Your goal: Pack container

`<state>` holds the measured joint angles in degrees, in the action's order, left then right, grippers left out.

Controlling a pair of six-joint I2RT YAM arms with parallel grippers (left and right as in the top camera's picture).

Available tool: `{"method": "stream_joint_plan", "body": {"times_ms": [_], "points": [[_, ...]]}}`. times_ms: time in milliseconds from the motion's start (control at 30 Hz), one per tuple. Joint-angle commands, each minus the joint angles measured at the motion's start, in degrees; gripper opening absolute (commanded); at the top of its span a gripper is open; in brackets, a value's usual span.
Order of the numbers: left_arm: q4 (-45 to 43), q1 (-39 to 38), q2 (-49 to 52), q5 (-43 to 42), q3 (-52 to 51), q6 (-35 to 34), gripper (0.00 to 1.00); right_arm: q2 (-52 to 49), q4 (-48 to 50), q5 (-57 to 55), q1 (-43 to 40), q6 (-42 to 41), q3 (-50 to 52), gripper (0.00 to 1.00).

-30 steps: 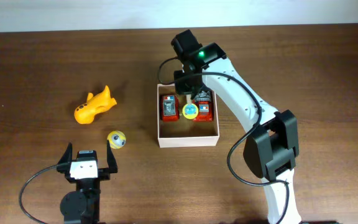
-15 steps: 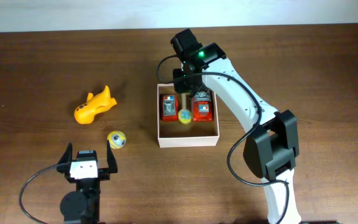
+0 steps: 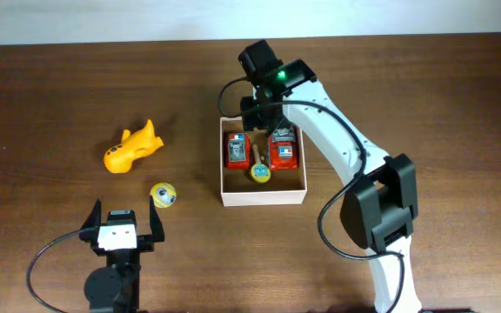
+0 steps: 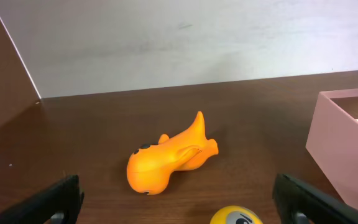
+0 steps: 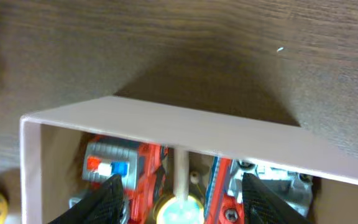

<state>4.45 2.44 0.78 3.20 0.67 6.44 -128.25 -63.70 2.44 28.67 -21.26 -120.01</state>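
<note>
The container (image 3: 263,197), a white-walled box with a tan floor, sits at the table's middle. Inside lie two red toy vehicles (image 3: 237,149) (image 3: 283,149), and between them a yellow round toy on a pale stick (image 3: 260,171). My right gripper (image 3: 263,130) hovers over the box's far side, open. In the right wrist view its fingers (image 5: 107,199) straddle the stick toy (image 5: 178,208), apart from it, behind the box wall (image 5: 197,130). My left gripper (image 3: 120,228) stands open near the front edge, just short of a yellow ball (image 3: 163,195). An orange animal toy (image 3: 131,148) lies further back.
In the left wrist view the orange toy (image 4: 169,158) lies ahead on the brown wood. The yellow ball (image 4: 238,216) is low between the fingers, and the box wall (image 4: 344,149) rises at the right. A pale wall runs behind the table.
My right gripper has opened. The yellow stick toy it held has dropped between the two red vehicles and slid toward the box's near side. The left arm has not moved.
</note>
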Motion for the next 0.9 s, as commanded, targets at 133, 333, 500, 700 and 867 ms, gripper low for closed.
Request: {"method": "stream_joint_plan", "body": {"times_ms": [133,333,500,700,867], "points": [[0.13,0.35,-0.48,-0.46,-0.15,0.55,0.99,2.64,-6.05,-9.49,-0.52,3.04,-16.61,0.59],[0.13,0.35,-0.48,-0.46,-0.15,0.55,0.99,2.64,-13.38,-18.73,-7.80,2.99,-24.11,0.84],[0.13,0.35,-0.48,-0.46,-0.15,0.55,0.99,2.43,-17.03,-19.61,-18.93,1.36,-24.06,0.95],[0.13,0.35,-0.46,-0.46,-0.15,0.55,0.99,2.32,-17.09,-18.69,-31.01,1.22,-24.06,0.99],[0.13,0.35,-0.46,-0.46,-0.13,0.55,0.99,2.19,-17.09,-14.93,-38.49,1.25,-24.00,0.99]]}}
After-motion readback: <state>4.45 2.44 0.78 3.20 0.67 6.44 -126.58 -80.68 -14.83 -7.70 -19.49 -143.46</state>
